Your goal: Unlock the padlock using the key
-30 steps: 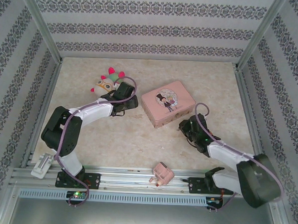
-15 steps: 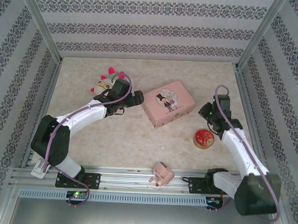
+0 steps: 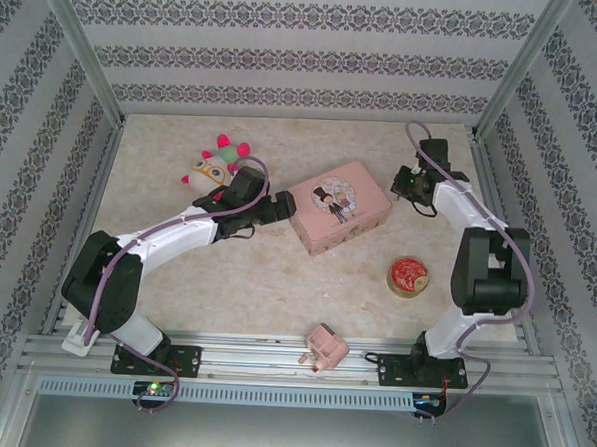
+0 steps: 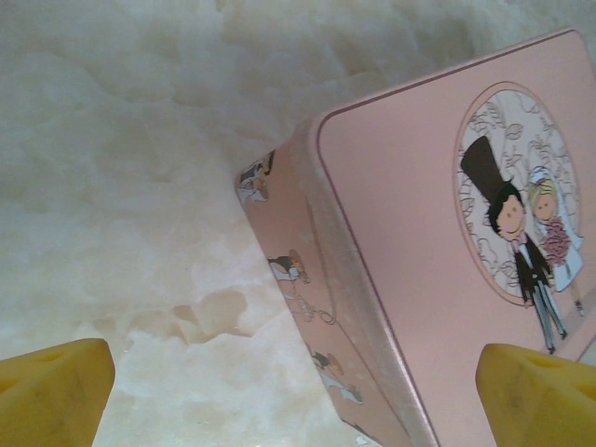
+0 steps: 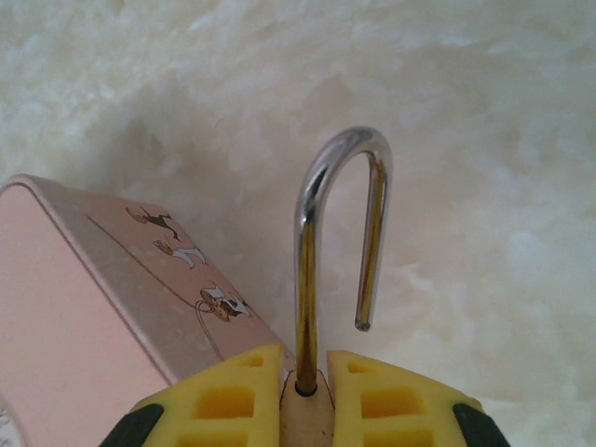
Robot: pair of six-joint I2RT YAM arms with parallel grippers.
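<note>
Your right end effector (image 5: 305, 368), just right of the tin (image 5: 84, 307), grips the padlock (image 5: 305, 251), whose shackle end (image 5: 361, 321) hangs free, so unlocking seems done; the left end effector (image 4: 298, 377) stands open beside the tin; next, lower the padlock gently.

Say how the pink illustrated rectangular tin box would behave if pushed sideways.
The pink illustrated tin box lies flat on its broad base, so it would probably slide, not tip. It looks rigid, unlikely to flex. An off-centre push might spin it on the smooth-looking table.
</note>
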